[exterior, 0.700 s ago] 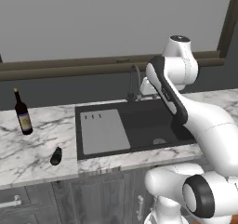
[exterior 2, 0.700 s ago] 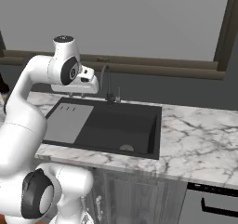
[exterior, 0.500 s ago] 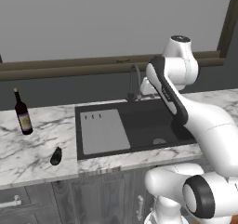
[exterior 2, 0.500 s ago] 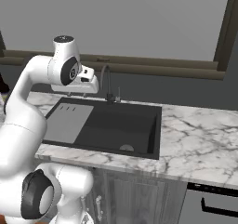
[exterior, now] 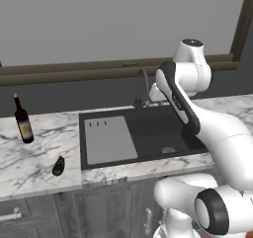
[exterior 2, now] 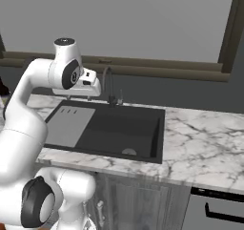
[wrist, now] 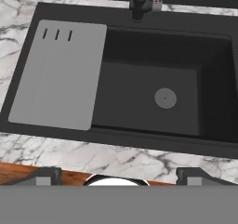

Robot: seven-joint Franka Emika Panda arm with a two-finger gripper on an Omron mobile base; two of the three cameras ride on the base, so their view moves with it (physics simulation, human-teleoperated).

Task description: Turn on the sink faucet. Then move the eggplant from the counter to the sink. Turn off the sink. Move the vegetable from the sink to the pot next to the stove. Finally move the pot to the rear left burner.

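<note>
The dark faucet (exterior: 142, 88) rises at the back rim of the black sink (exterior: 163, 133), and no stream of water shows from it. My gripper (exterior 2: 88, 95) hangs high above the sink, just left of the faucet (exterior 2: 109, 83) in the right base view, and points down. In the hand view its fingertips (wrist: 44, 175) stand wide apart, open, with nothing between them, over the counter's front edge and the wooden floor. The eggplant (exterior: 58, 166), small and dark, lies on the marble counter (exterior: 29, 158) left of the sink, near the front edge.
A grey drainboard (exterior: 108, 139) covers the sink's left part. A wine bottle (exterior: 22, 121) stands on the counter at the far left. A dark window sill (exterior: 74, 71) runs behind the faucet. Marble counter (exterior 2: 205, 138) stretches right of the sink.
</note>
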